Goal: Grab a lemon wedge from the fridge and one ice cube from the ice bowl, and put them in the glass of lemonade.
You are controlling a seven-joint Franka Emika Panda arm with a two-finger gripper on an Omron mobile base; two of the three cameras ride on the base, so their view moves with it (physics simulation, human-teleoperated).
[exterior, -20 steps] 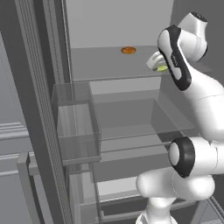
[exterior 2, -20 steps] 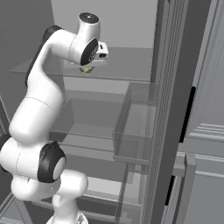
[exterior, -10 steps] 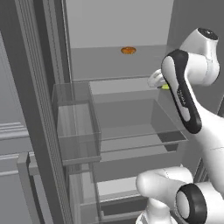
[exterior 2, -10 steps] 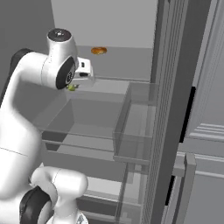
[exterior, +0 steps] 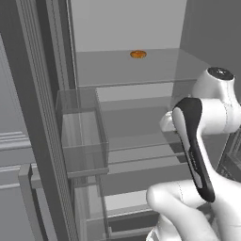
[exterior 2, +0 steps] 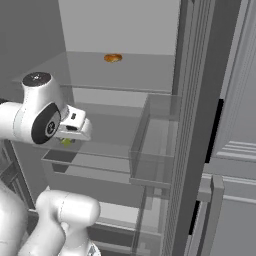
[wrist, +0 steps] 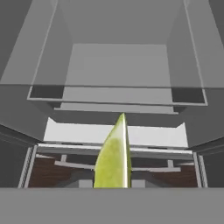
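text: none readable | labels: none | numbers: none | signs: none

arm (exterior: pixel 207 122): glossy white rounded shells | joints: dark grey round caps | forearm: black inset strip

Inside the open fridge (exterior: pixel 127 28), a clear upper shelf (exterior: pixel 122 70) spans the pale grey interior. One small flat orange-brown round item (exterior: pixel 138 54) lies directly on it, far back and roughly midway across, well apart from the shelf's near edge. Below, a lower clear shelf (exterior 2: pixel 100 162) runs across, with a clear bin (exterior: pixel 82 132) at the door side.
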